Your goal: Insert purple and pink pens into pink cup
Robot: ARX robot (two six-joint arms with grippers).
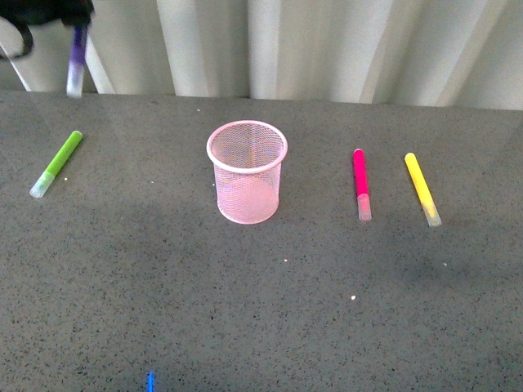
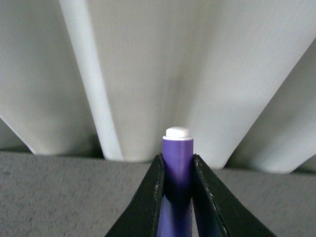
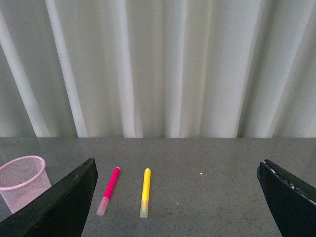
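- Purple pen (image 1: 76,61): clamped between the jaws of the left gripper (image 2: 177,163), hanging near vertical over the far left corner of the desk (image 1: 261,310), well apart from the cup. Not yet inserted.
- Pink pen (image 1: 360,183): flat on the desk, right of the cup, untouched.
- Pink cup (image 1: 248,196): upright, mid-desk towards the far edge, no pen inside.
- Right gripper (image 3: 177,162): jaws wide, holding nothing.
- Green marker (image 1: 57,163) and yellow marker (image 1: 422,188): lying aside.
- Progress, as judged: both insertions are left to do.

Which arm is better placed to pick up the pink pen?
Right: the right gripper is open, and the pink pen lies right of the pink cup. The left gripper holds the purple pen.
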